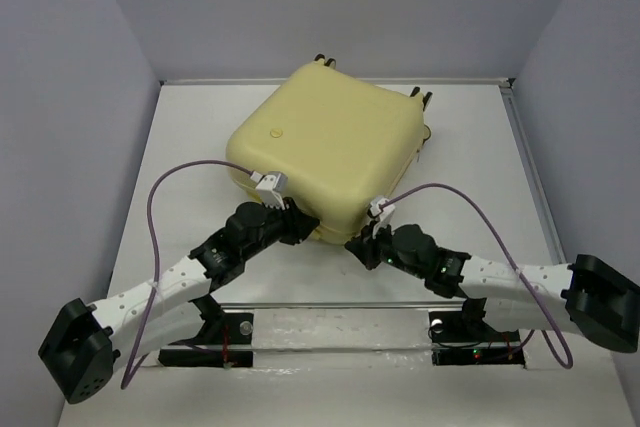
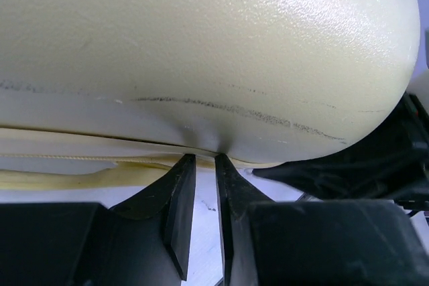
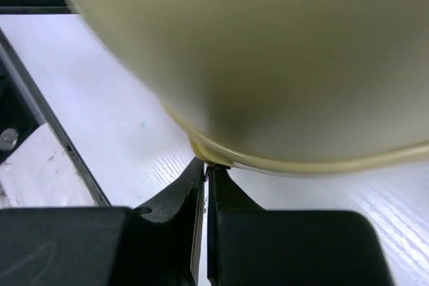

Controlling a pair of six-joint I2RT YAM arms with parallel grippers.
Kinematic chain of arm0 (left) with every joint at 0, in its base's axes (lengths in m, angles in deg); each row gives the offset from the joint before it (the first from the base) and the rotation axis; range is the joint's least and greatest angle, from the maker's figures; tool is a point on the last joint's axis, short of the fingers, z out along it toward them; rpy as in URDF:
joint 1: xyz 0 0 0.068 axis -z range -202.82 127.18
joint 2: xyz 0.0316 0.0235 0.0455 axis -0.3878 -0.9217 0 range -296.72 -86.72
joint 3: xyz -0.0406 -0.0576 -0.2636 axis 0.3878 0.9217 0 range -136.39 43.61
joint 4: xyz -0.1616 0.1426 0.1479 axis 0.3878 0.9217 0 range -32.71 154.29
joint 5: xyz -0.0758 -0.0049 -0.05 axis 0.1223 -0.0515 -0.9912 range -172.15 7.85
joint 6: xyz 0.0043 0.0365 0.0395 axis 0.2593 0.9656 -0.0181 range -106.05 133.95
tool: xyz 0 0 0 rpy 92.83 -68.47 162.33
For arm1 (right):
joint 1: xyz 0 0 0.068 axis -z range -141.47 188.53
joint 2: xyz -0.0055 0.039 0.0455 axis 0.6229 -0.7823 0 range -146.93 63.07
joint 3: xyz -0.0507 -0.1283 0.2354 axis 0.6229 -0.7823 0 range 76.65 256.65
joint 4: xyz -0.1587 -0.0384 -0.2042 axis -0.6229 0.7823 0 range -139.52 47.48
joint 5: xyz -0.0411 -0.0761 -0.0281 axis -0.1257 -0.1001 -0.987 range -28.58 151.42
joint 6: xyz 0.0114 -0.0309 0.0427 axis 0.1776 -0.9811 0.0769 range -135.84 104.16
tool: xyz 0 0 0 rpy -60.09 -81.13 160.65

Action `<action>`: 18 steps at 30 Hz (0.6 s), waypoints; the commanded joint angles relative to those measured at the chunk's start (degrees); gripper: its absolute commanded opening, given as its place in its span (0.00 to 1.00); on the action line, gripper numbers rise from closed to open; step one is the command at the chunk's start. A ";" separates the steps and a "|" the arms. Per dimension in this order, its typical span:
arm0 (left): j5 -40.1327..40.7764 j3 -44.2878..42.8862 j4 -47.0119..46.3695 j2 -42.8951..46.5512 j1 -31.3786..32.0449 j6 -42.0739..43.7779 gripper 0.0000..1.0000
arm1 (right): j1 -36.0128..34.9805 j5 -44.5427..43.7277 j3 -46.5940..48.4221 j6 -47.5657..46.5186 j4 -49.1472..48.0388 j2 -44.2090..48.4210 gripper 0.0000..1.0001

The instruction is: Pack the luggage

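At table centre, the large pale-yellow hard-shell suitcase (image 1: 330, 147) looks rigid and slippery; left gripper (image 2: 204, 160) pinches its 6 o'clock rim, right gripper (image 3: 206, 165) is clenched at the seam.

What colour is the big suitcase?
Pale yellow. The luggage shows best in the top external view, lying on the white table.

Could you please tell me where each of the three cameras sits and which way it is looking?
Top external: above and behind the arms, looking down at the table and closed luggage; both arms and bases show.
Left wrist: on the left arm, facing the luggage's near edge; its left gripper meets the seam there.
Right wrist: on the right arm, facing the shell's lower rim; right gripper jaws together.
Shared: all three show the luggage.
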 commanded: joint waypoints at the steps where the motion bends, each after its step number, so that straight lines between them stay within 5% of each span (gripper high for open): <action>1: 1.96 -7.23 -16.26 -6.97 1.24 -1.00 0.27 | -20.07 -5.50 9.30 7.83 10.77 -5.12 0.07; 4: 2.41 -9.78 -17.67 -10.05 1.85 -1.89 0.26 | -26.75 -8.78 15.45 10.74 13.24 -9.70 0.07; 10: 4.70 -12.08 -17.85 -12.53 3.96 -2.50 0.24 | -26.61 -24.14 21.62 9.78 5.09 -18.49 0.07; 14: 5.84 -12.08 -12.60 -10.69 4.14 -2.33 0.25 | -21.25 -33.48 19.19 10.83 -12.54 -21.84 0.07; 17: 12.85 -16.63 -2.42 -6.30 4.05 0.39 0.38 | -19.75 -31.91 16.54 10.58 -19.71 -22.99 0.07; 18: 15.05 -17.95 3.36 -4.64 3.88 1.27 0.57 | -19.75 -30.86 16.01 10.49 -18.31 -22.64 0.07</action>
